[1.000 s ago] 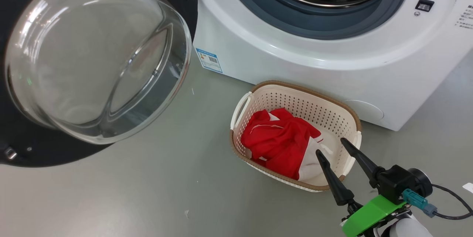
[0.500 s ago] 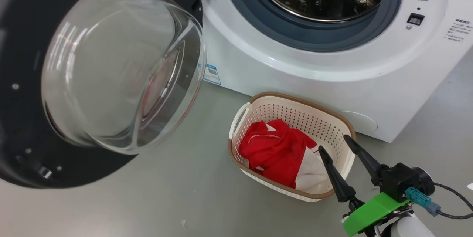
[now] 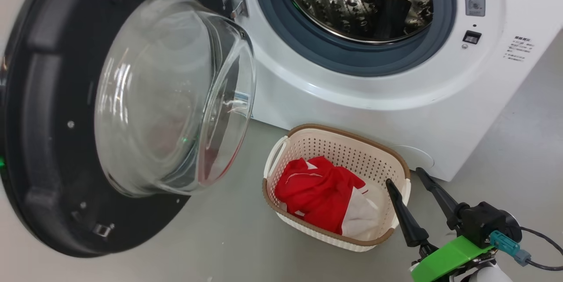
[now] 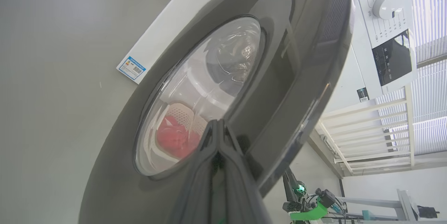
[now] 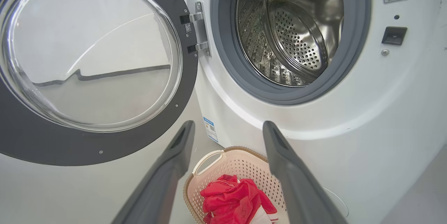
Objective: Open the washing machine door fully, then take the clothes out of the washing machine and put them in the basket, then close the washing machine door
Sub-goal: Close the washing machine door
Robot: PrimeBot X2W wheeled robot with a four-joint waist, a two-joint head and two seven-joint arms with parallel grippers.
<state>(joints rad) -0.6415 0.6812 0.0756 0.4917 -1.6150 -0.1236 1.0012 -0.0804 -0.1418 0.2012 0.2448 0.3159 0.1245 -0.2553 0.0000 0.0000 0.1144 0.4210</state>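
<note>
Head view: the washing machine door (image 3: 48,141) stands wide open at the left of the washing machine (image 3: 352,93), hinged on the opening's left edge, with its glass bowl (image 3: 176,97) bulging toward me. From here the drum (image 3: 352,5) looks empty. The clothes (image 3: 316,189) sit bundled in the basket (image 3: 334,134) on the floor, just in front of the machine and below the opening. The right gripper (image 3: 403,176) hangs at the basket's right end with its fingers spread wide, holding nothing and pointing up toward the machine front. Left wrist view: the left gripper (image 4: 216,122) has its fingers pressed tight together with nothing between them. It's on the door's outer face, tips aimed at the black rim right by the edge of the window. I can't tell whether they touch it. Red fabric and cream plastic show through the glass, so this arm is behind the door and everything else lies beyond it. Right wrist view: I look between the two wide-apart fingers at the door's inner face on the left, the hinge (image 5: 199,28) in the middle, and the gasket (image 5: 230,77) and drum on the right. The basket with the red bundle is directly below. My read is that only closing the door is left. The door has to swing from left toward the opening, the left arm is already on the push side, and the right gripper and basket sit low, probably under the sweep.
</note>
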